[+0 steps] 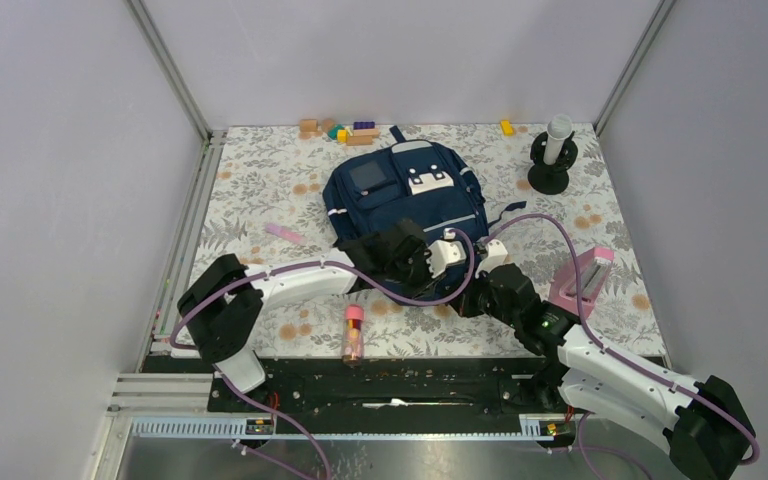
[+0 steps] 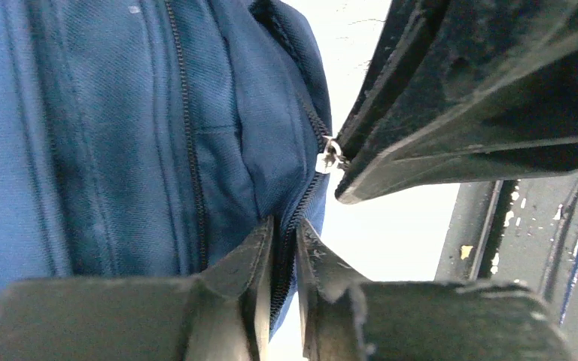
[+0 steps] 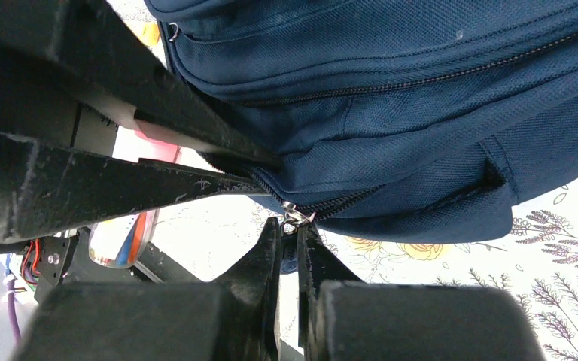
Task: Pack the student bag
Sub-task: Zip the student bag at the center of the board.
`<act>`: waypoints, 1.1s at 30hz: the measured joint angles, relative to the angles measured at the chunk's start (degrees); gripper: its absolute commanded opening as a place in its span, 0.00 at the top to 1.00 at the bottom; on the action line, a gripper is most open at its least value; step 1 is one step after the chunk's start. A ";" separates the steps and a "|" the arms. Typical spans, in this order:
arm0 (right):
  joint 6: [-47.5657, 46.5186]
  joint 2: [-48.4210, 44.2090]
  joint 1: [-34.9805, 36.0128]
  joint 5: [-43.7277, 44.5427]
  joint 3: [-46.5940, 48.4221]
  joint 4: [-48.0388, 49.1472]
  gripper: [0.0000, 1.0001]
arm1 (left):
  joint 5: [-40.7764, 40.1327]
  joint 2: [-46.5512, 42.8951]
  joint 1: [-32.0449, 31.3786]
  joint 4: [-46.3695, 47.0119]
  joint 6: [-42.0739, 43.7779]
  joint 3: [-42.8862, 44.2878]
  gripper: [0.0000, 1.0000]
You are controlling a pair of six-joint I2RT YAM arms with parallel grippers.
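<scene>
The student bag point(image 1: 405, 195) lay in the middle of the table point(image 1: 260, 180). Our left gripper point(image 2: 286, 229) pinched its zip seam point(image 2: 290, 203); our right gripper point(image 3: 290, 232) pinched the zipper pull point(image 3: 295, 216). If the seam slipped free, we judged, pulling would drag the bag rather than unzip it.

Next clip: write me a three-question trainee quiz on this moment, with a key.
1. True or false: the pink-capped clear tube lies on the floral table, outside the navy-blue fabric backpack.
2. The right pincer grips: A) the small silver metal zip pull, B) a pencil, C) a cup?
3. Fill in: the left pincer pinches the backpack along its ____.
Key: 1 true; 2 A; 3 zip.
</scene>
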 measured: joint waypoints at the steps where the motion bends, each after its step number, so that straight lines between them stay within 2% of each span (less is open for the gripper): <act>1: 0.00 0.00 0.00 0.04 0.00 0.09 1.00 | 0.09 0.07 -0.02 -0.04 -0.22 0.17 0.96; 2: 0.00 0.00 0.00 0.07 0.00 0.15 1.00 | 0.20 0.09 -0.15 -0.11 -0.33 0.26 1.00; 18: 2.27 -0.81 -0.61 2.97 0.15 -1.36 1.00 | -3.48 -0.31 -1.27 -0.48 -3.23 0.55 1.00; 33: 2.03 -1.27 -8.90 -2.80 2.38 -3.45 1.00 | -13.42 -4.39 -2.12 -3.52 -9.46 0.52 1.00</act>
